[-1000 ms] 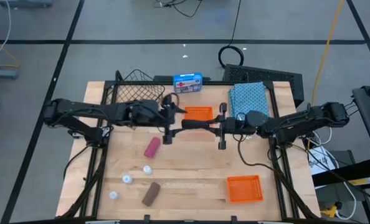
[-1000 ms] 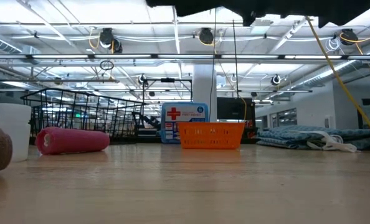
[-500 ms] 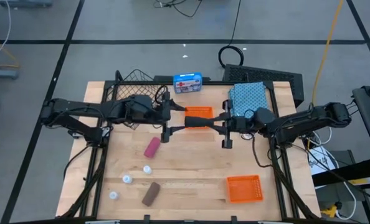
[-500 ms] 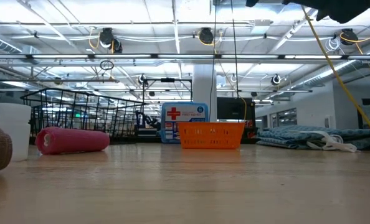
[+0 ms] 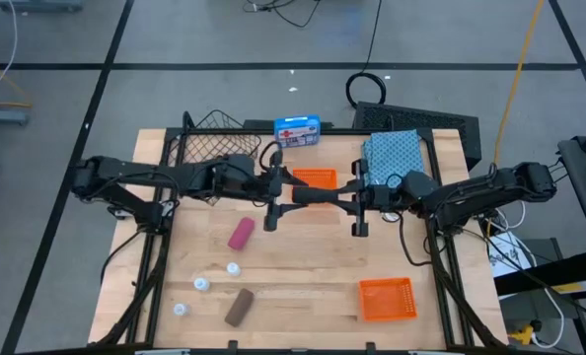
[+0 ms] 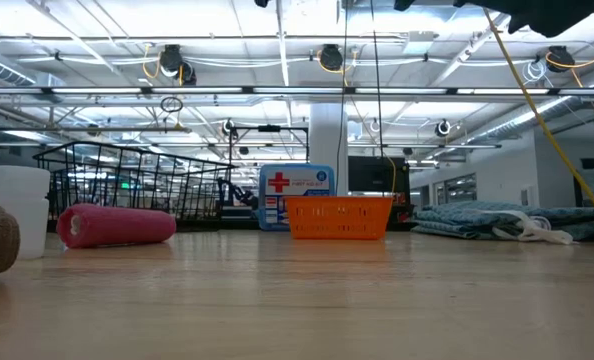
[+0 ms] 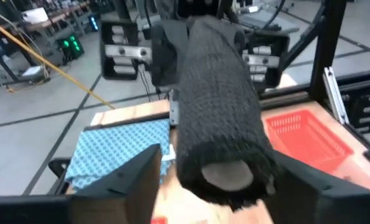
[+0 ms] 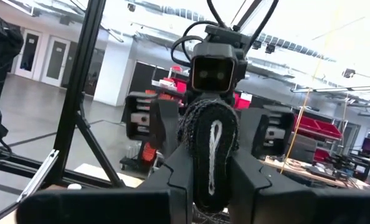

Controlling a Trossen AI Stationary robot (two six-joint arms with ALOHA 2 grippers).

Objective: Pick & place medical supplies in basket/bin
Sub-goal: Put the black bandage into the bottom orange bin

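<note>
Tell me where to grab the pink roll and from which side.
Grip the pink roll across its middle, coming straight down from above. It lies on its side on the table with nothing touching it, so both long flanks are free for the fingers. Its length runs at a slant in the high view, so I would turn the jaws square to that.

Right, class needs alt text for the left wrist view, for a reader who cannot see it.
A black roll spans the gap between the left hand and the right hand facing it, above a wooden table. Beyond lie a teal patterned cloth and an orange tray.
</note>
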